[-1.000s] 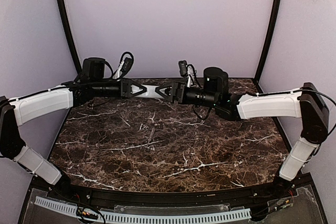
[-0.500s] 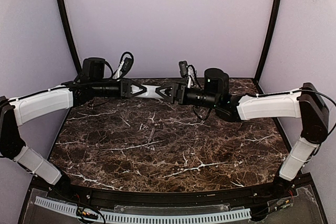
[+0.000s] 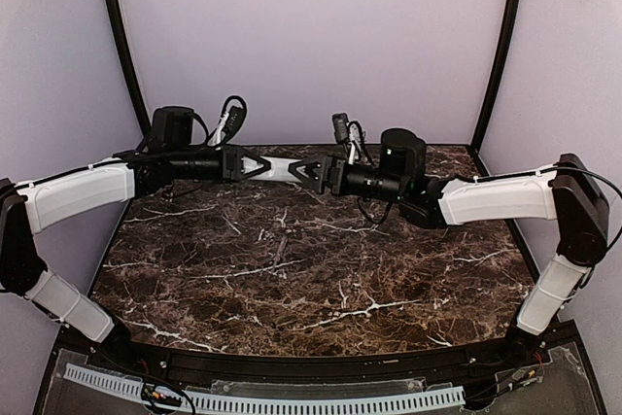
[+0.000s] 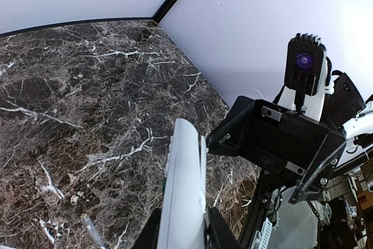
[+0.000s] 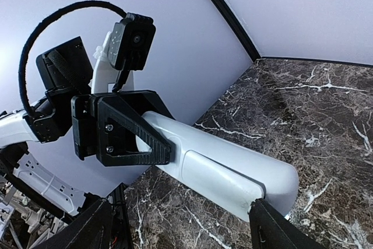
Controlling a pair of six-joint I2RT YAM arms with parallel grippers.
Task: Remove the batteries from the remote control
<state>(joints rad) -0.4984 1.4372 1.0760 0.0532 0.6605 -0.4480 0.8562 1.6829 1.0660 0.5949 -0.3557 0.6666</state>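
Hanging over the desk, the remote control has its button face turned out of sight. The left fingers clamp one end; the right fingers stand wide around the other, contact unclear.

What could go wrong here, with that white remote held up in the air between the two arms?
1. The remote control hangs above the table, clamped at one end by the left end effector alone. The right end effector is open at the other end. A push there might lever the remote loose and drop it.
2. The battery cover looks closed. If it pops off up here, it and the batteries, hidden for now, could fall and roll away.
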